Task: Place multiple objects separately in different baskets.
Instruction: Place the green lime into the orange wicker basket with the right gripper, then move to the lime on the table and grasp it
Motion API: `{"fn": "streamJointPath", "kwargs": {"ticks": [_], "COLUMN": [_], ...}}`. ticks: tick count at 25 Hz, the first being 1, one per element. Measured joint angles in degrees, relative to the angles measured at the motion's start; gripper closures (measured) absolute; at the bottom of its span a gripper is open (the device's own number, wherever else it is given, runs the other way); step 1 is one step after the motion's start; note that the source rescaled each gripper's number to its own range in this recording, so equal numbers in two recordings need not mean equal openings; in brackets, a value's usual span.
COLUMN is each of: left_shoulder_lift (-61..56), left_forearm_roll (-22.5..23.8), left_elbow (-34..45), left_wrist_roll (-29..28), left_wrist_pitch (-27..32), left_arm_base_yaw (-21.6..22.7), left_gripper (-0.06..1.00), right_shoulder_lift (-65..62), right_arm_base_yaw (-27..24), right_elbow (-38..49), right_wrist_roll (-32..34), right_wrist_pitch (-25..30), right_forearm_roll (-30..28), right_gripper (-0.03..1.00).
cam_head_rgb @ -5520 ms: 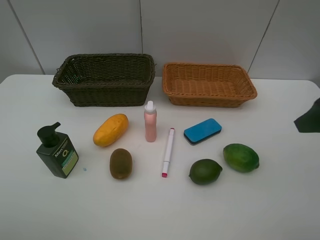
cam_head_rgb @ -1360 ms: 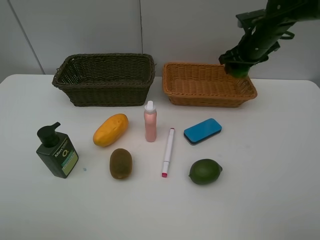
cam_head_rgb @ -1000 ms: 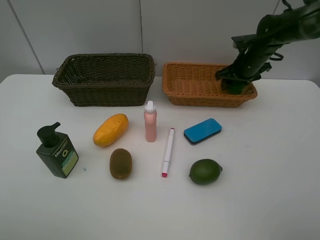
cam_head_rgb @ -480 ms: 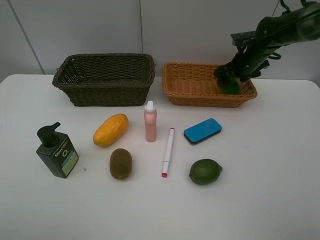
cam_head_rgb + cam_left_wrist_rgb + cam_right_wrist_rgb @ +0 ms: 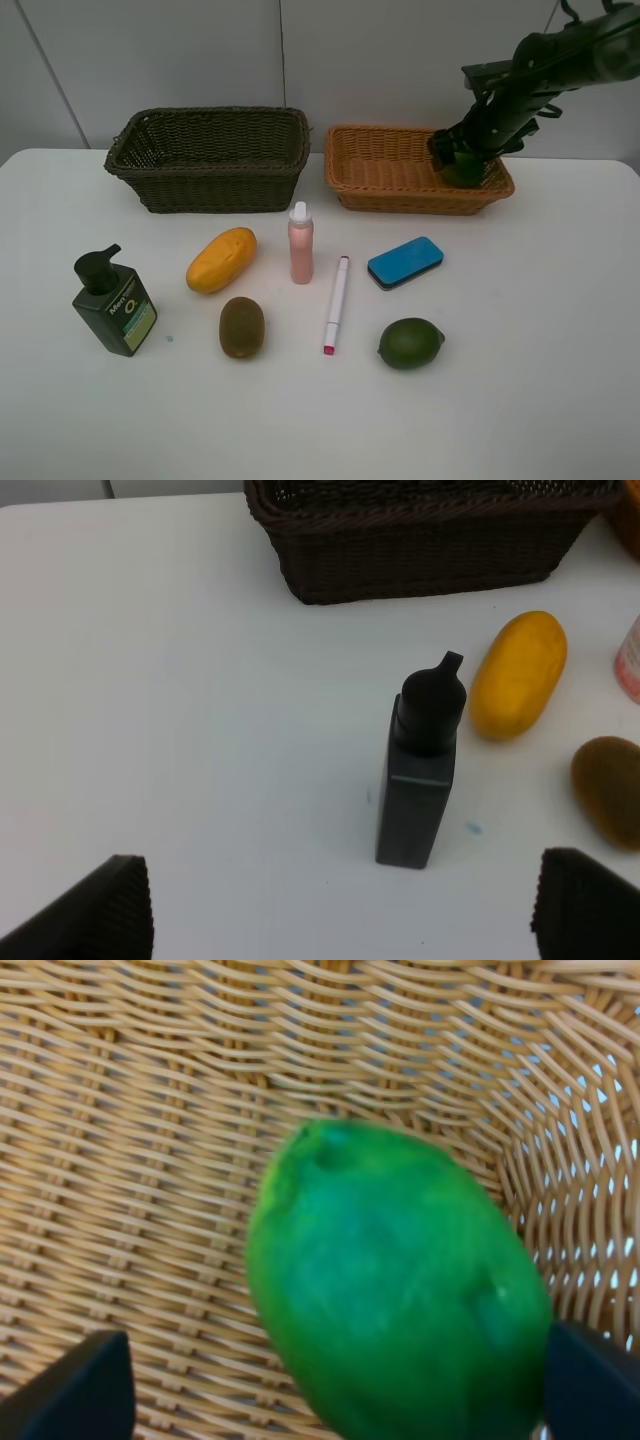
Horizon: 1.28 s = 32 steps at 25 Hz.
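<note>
My right gripper [image 5: 461,160] hangs inside the right end of the light orange-tan basket [image 5: 380,172]. Its jaws stand open [image 5: 330,1392], one on each side of a large green fruit [image 5: 395,1285] lying in the basket's corner. On the table sit the dark green pump bottle [image 5: 115,305], yellow mango [image 5: 221,259], brown kiwi [image 5: 242,326], pink spray bottle [image 5: 300,243], white marker [image 5: 336,304], blue eraser [image 5: 405,262] and a round green fruit [image 5: 410,343]. The left gripper [image 5: 340,920] is open above the table, near the pump bottle [image 5: 420,770], holding nothing.
The dark olive-brown basket [image 5: 210,160] stands at the back left, beside the tan one. A grey wall rises behind both baskets. The left arm does not show in the overhead view.
The right gripper lowered the green fruit into the tan basket and spread its jaws. The left gripper and the table items have not moved.
</note>
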Motion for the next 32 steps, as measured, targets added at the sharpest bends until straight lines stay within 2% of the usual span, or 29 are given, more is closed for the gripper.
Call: {"fn": "streamJointPath", "kwargs": {"ticks": [7,10,16,20,24,28,32], "left_shoulder_lift": [0.0,0.0,0.0,0.0,0.0,0.0,0.0], "left_forearm_roll": [0.0,0.0,0.0,0.0,0.0,0.0,0.0], "left_elbow": [0.0,0.0,0.0,0.0,0.0,0.0,0.0], "left_wrist_roll": [0.0,0.0,0.0,0.0,0.0,0.0,0.0], "left_wrist_pitch": [0.0,0.0,0.0,0.0,0.0,0.0,0.0], "left_arm_base_yaw": [0.0,0.0,0.0,0.0,0.0,0.0,0.0], "left_gripper": [-0.06,-0.06,-0.06,-0.06,-0.06,-0.06,-0.06], "right_shoulder_lift": [-5.6,-9.9,-17.4,-21.0,-25.2,-30.3,-35.7], "right_arm_base_yaw": [0.0,0.0,1.5,4.2,9.0,14.2,19.1], "right_elbow": [0.0,0.0,0.0,0.0,3.4,12.6,23.5], "right_wrist_roll": [-0.2,-0.6,-1.5,-4.0,-5.2,-6.4,-10.2], "right_wrist_pitch": [5.2,11.7,29.1,35.6,37.4,37.7,32.9], "right_forearm_roll": [0.0,0.0,1.8,2.8,3.3,3.4,5.6], "right_gripper": [-0.02,-0.02,-0.02,-0.02,-0.02,-0.02,-0.02]}}
